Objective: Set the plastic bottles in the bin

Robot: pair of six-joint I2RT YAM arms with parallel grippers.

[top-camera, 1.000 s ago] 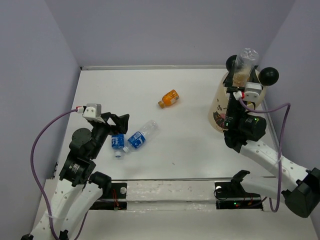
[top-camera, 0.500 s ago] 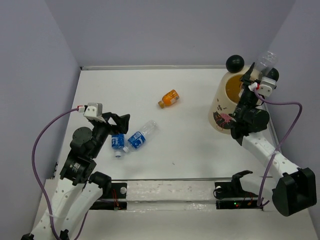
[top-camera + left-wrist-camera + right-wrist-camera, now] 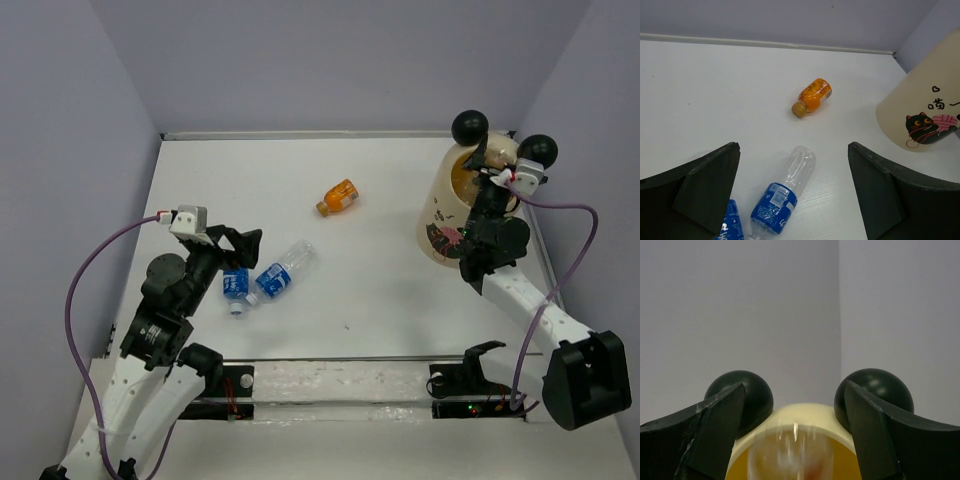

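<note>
At the upper right of the top view, the right hand [image 3: 794, 392] hangs over the tall cream bin with a yellow inside and two black ball ears [image 3: 437, 215]. Its fingers stand wide apart. A clear unlabelled plastic bottle [image 3: 790, 455] shows blurred between them above the bin's mouth, so I judge the drop to be the step in hand. At the lower left, the left hand [image 3: 793, 150], also spread and holding nothing, hovers above a clear blue-labelled bottle [image 3: 284, 271] and a second blue-labelled bottle [image 3: 235, 286], lying close together on the white table [image 3: 380, 290]. A short orange bottle [image 3: 338, 197] lies mid-table, well apart. The next move probably calls for the right hand to lower and close across the short orange bottle.
</note>
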